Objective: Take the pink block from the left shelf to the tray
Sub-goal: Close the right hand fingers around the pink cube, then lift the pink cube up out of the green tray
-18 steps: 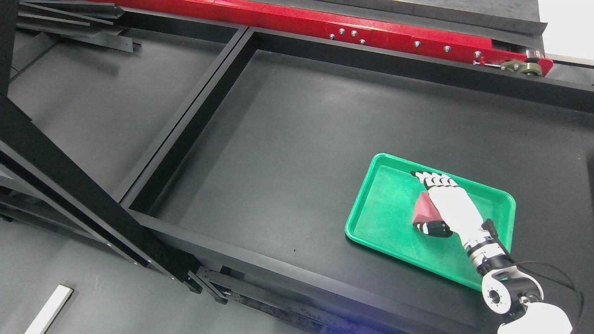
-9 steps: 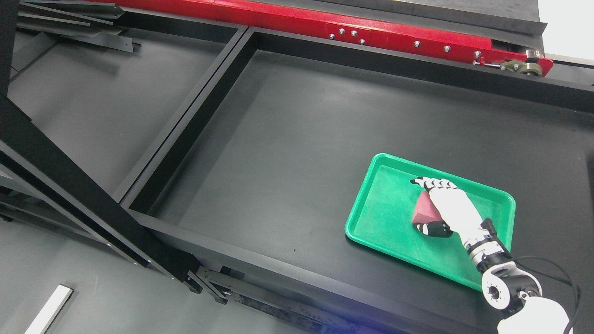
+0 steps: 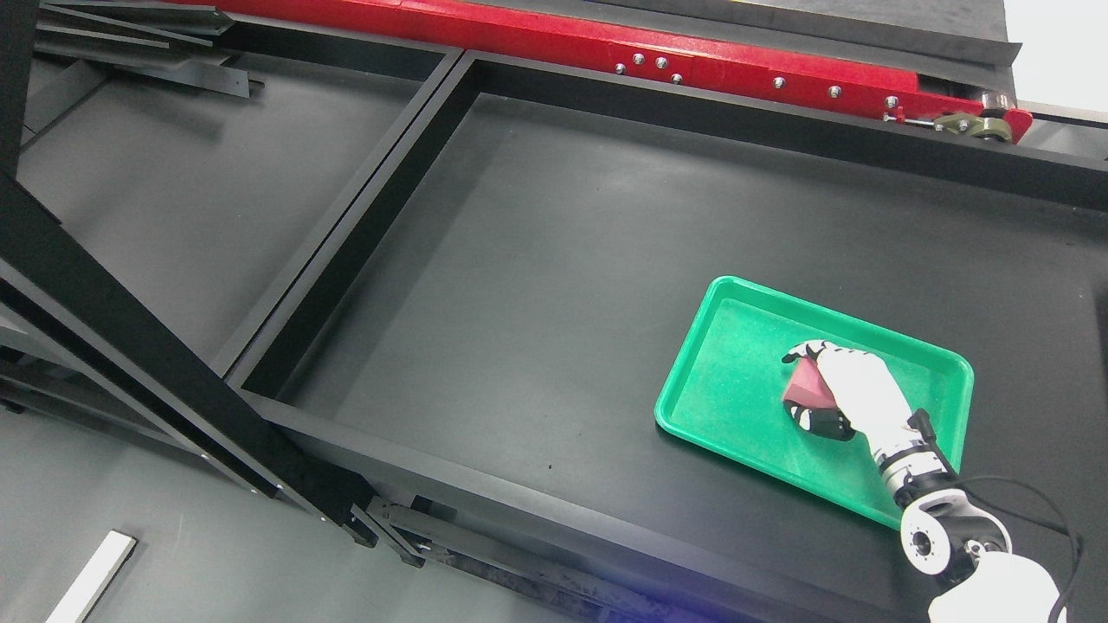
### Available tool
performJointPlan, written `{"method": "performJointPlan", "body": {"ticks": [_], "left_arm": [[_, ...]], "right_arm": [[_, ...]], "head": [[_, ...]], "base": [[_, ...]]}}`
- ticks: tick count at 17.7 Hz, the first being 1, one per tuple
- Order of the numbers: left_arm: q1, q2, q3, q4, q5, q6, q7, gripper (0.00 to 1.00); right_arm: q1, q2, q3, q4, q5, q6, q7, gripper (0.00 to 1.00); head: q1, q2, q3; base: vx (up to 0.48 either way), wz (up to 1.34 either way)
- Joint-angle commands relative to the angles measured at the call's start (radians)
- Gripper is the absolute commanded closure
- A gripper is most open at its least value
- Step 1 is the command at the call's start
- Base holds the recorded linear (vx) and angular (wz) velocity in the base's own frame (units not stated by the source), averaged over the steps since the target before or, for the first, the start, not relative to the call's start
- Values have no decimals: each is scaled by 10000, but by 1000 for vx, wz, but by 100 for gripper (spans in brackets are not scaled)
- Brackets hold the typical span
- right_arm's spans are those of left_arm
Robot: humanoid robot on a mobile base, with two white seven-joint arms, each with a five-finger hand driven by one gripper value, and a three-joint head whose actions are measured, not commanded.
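Observation:
A pink block (image 3: 808,386) is over the floor of the green tray (image 3: 727,372), which lies on the black shelf surface at the right. My right hand (image 3: 797,388), white with black fingertips, comes in from the lower right and is shut on the block, fingers over its far side and thumb on its near side. Whether the block touches the tray floor is hidden by the hand. The left arm does not show.
The tray lies in a wide black shelf bay (image 3: 537,260) with raised black rims. A second bay (image 3: 190,182) is to the left, past a divider. A red beam (image 3: 606,43) runs along the back. A black slanted post (image 3: 130,346) crosses the lower left.
My right hand has closed on the pink block and its fingers have curled closer around it. The green tray has shifted slightly right and toward the back.

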Motion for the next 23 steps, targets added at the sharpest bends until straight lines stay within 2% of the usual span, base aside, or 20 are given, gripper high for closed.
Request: {"method": "performJointPlan", "body": {"ticks": [1,4,12,17,23], "left_arm": [[-230,175,0,-175,-15,-8,-6,0],[-245,175,0,-175,-15,-8,-6,0],[-230,175,0,-175,-15,-8,-6,0],[-230,175,0,-175,-15,-8,-6,0],[-245,175,0,-175,-15,-8,-6,0]], "right_arm": [[-14,-20,-166,319,-149,-48,10,96],[1,26,-611,120,-440,-78,-372,97],[521,26,-1302,-1320,-1269,-813,-2673,96],[1396,118,-1593,-3039,-1744,-1459,-2890,96],[1704,134,-1670,-3592,-2173,-1566,-2890,96]], "head": [[0,0,0],[0,0,0],[0,0,0],[0,0,0],[0,0,0]], "base": [[0,0],[0,0],[0,0],[0,0],[0,0]]}}
